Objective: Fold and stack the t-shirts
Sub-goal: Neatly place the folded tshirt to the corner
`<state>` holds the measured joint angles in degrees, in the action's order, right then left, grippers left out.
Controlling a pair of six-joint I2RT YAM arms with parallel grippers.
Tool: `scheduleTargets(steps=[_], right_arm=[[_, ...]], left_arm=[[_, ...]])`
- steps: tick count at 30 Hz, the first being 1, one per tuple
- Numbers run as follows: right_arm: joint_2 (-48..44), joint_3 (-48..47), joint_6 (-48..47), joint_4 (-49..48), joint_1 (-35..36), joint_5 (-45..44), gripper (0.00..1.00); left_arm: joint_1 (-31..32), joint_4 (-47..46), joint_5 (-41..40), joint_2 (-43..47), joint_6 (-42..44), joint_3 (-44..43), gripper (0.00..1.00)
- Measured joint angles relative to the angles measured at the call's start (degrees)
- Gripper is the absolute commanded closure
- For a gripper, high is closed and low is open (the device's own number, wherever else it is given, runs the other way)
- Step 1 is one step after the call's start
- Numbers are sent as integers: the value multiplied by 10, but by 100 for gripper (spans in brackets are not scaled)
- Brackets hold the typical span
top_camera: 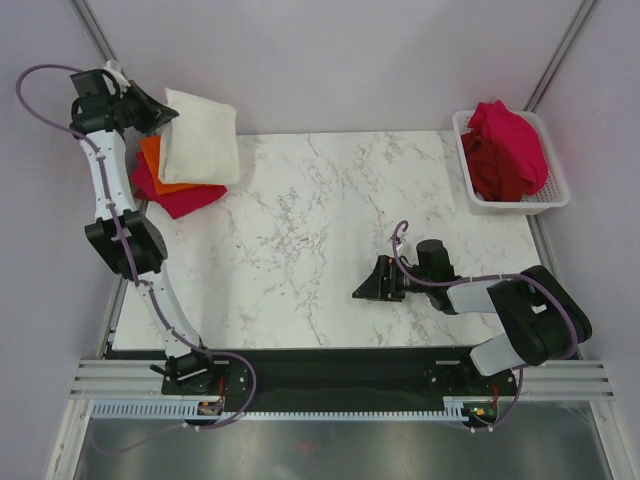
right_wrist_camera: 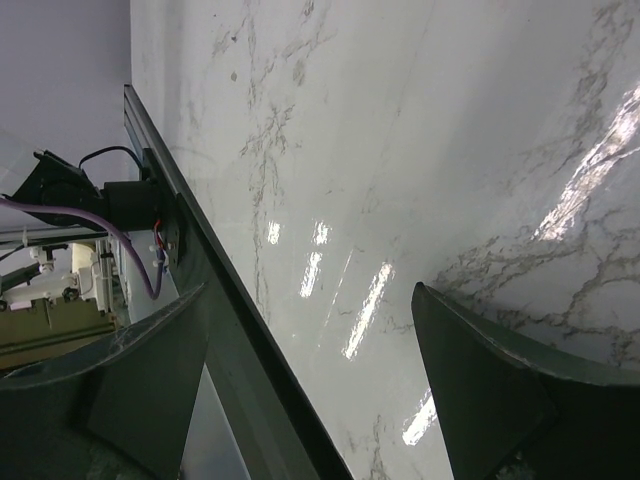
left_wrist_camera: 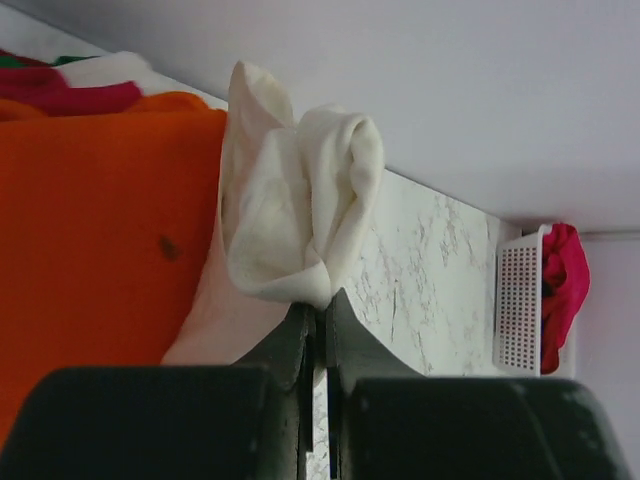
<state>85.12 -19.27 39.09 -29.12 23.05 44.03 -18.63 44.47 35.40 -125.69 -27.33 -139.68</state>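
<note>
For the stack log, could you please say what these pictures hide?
Top view: the cream shirt covers most of the orange shirt and red shirt; layers uncountable.
Top view: red heap in the basket is bunched; shirt count unclear.
Left wrist view: orange shirt cut off by the edge.

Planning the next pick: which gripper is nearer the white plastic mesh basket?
Right. The right gripper hangs open mid-table, below-left of the basket in the top view; the left gripper grips the cream-white cloth t-shirt at the opposite far corner.

Soft matt cloth t-shirts [top_camera: 200, 135], glossy marble-look tabletop [top_camera: 300, 230], white perforated plastic basket [top_camera: 555, 201], seemingly matt plastic fingers [right_wrist_camera: 480, 385]
</note>
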Motion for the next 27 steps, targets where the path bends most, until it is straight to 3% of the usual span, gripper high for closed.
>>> scheduleTargets(steps=[7, 27], right_arm=[[1, 0, 2, -3, 0, 1, 9], [6, 0, 4, -10, 0, 4, 9]], left_arm=[[-105, -45, 13, -95, -26, -1, 98], [-100, -109, -37, -157, 14, -34, 98]])
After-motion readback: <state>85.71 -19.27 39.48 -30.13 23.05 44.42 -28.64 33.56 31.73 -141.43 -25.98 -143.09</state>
